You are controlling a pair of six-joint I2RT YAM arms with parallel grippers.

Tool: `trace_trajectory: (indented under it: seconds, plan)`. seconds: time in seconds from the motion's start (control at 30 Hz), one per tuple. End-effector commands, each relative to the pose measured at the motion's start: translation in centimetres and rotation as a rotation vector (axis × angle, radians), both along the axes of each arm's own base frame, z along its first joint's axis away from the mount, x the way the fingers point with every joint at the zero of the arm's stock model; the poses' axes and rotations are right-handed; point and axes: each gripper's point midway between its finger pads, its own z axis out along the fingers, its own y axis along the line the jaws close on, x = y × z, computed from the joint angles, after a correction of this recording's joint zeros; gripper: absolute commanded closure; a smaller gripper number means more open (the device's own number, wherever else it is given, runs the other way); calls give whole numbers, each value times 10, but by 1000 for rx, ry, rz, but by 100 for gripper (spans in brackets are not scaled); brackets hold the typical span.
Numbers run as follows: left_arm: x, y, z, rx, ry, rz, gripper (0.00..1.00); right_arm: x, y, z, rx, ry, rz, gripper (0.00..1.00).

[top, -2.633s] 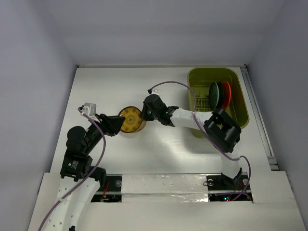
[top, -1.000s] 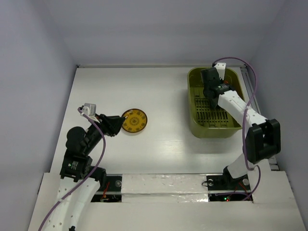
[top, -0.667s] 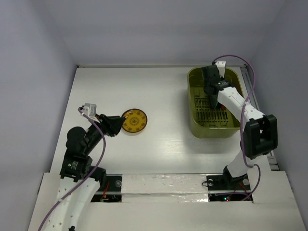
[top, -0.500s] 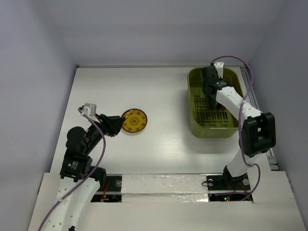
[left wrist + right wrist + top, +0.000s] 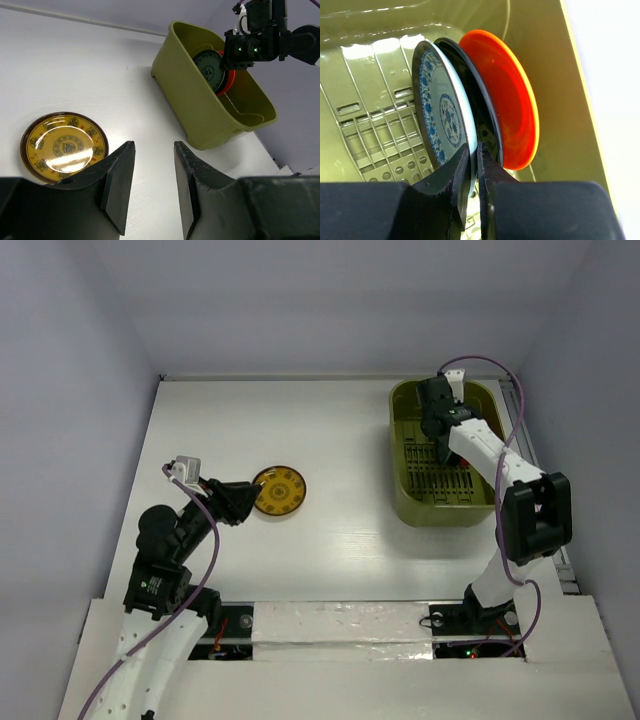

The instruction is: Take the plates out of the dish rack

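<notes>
The olive-green dish rack stands at the far right. In the right wrist view three plates stand on edge in it: light blue patterned, black and orange-red. My right gripper is shut on the light blue plate's rim, one finger in front and one between it and the black plate. In the top view the gripper hides the plates. The tan plate lies flat on the table. My left gripper is open and empty, just left of the tan plate.
The left wrist view shows the rack's outer wall with the right arm reaching in from above. White table lies between the tan plate and the rack. Enclosure walls stand left, right and behind.
The right arm has swung from beside the tan plate to the rack and lowered onto the standing plates. In the last half second it barely shifted. The left arm has not moved.
</notes>
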Motion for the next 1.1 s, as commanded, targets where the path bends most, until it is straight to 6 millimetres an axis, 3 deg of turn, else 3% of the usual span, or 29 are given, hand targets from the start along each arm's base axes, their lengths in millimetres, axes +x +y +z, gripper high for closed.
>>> trace_trajectory:
  seconds: [0.0, 0.23, 0.57, 0.77, 0.93, 1.07]
  plan:
    - [-3, -2, 19, -19, -66, -15, 66, 9, 0, 20, 12, -57, -11, 93]
    - [-3, -2, 19, -19, -66, -15, 66, 2, -6, 47, -7, -87, -16, 99]
    - [-3, -2, 19, -21, -66, -13, 66, -3, -9, 82, -14, -128, -5, 100]
    - [-2, -2, 18, -21, -61, -13, 66, -6, 7, 101, 55, -184, 53, 100]
    - [-1, -3, 17, -20, -57, -13, 66, -18, 21, 144, 139, -293, 120, 100]
    - [0, -2, 17, -21, -54, -12, 66, -31, 48, 185, 238, -417, 218, 100]
